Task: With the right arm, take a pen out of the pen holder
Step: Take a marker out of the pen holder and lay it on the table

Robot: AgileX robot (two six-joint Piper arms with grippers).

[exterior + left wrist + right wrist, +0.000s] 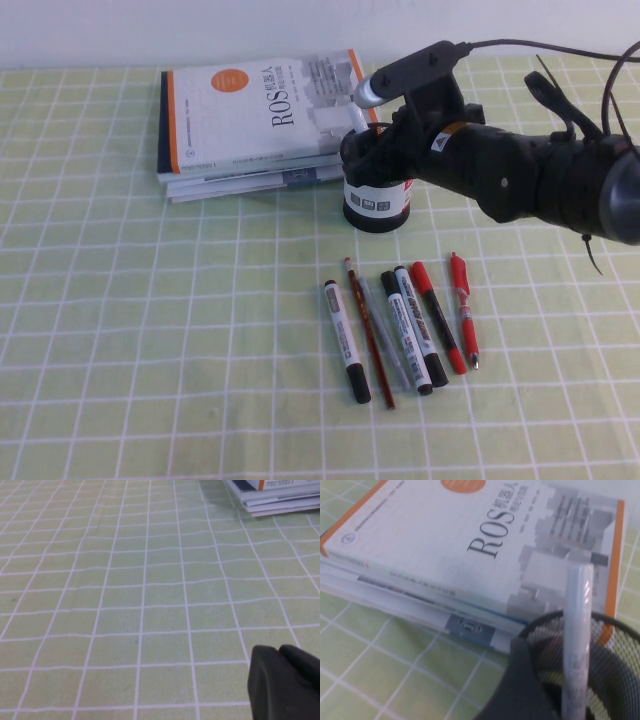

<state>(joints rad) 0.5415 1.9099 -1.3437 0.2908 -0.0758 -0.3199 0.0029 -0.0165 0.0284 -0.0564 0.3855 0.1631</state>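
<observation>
One grey pen [577, 645] upright in mesh pen holder [377, 205], right gripper [372, 140] at its mouth, jaws apart, left gripper [285, 685] over checked tablecloth [150, 580], state unclear

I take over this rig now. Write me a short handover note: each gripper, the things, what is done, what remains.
Right gripper: at the rim of the pen holder, beside the grey pen standing in it. Whether it grips cannot be judged.
Left gripper: low over the tablecloth, away from the job.
Things: the holder stands in front of the book stack; a row of pens lies nearer the robot.
Done: approach to the holder.
Left: grip the grey pen and lift it out.
</observation>
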